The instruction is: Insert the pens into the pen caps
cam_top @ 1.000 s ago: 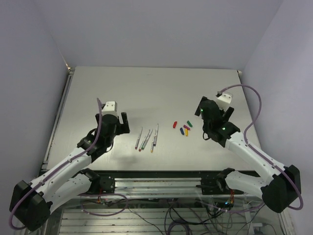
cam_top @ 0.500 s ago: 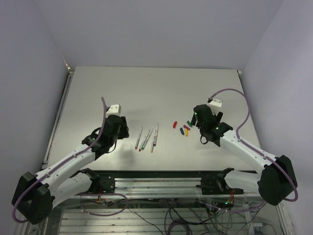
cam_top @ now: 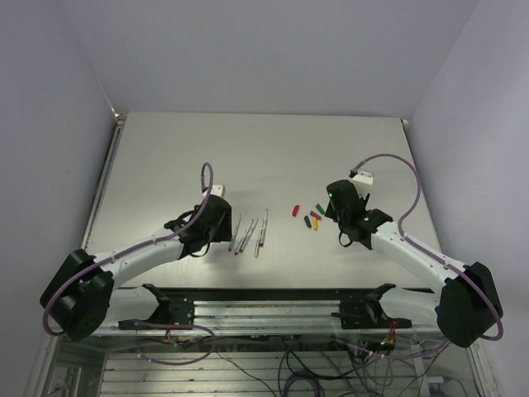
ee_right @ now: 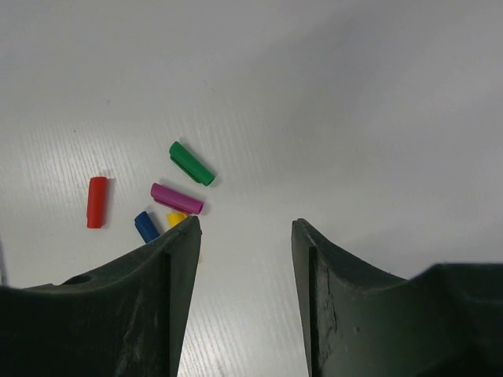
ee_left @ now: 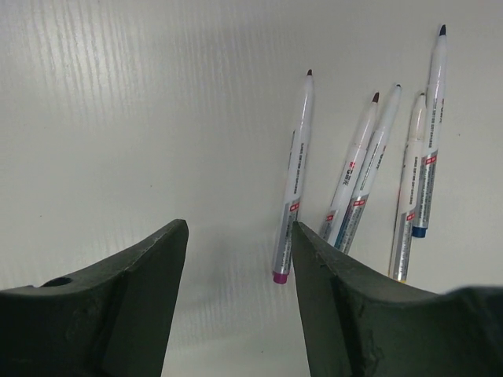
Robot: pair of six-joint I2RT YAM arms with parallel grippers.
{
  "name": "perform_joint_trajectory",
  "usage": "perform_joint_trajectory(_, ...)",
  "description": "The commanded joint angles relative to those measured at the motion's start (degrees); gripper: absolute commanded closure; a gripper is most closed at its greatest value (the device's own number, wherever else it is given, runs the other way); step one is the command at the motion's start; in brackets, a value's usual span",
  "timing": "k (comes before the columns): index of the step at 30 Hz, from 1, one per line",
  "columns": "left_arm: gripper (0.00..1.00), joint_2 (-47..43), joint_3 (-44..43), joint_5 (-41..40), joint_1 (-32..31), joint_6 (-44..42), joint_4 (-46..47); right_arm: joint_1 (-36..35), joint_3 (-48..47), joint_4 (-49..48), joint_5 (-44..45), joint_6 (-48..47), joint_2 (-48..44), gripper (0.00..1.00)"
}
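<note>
Left gripper (ee_left: 240,236) jaws apart, empty, left of pens (ee_left: 349,174); barrel print and red labels illegible. Right gripper (ee_right: 246,228) spread, empty, right of pen caps (ee_right: 177,198).

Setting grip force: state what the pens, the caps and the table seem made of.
Pens: likely plastic, smooth pale barrels with soft sheen and printed labels. Caps: apparently opaque coloured plastic, slightly glossy. Table: matte pale sheet with fine parallel ridges, perhaps corrugated plastic; uncertain.
</note>
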State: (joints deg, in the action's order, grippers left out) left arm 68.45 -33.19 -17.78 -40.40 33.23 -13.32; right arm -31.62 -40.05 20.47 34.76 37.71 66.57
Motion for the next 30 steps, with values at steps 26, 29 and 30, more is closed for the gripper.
perform_joint_trajectory(26, 0.39, 14.5, -9.3, 3.9, -1.3, -3.6, 1.2, -0.3, 2.5, -1.8, -0.4, 2.0, -2.5, 0.51)
perform_joint_trajectory(29, 0.40, 15.4, -9.6, 4.1, -1.5, -3.7, 1.3, -0.3, 2.9, -1.8, -0.4, 2.1, -3.0, 0.51)
perform_joint_trajectory(30, 0.40, 15.7, -9.7, 4.0, -1.6, -3.7, 1.3, -0.3, 2.9, -1.8, -0.4, 2.1, -3.1, 0.51)
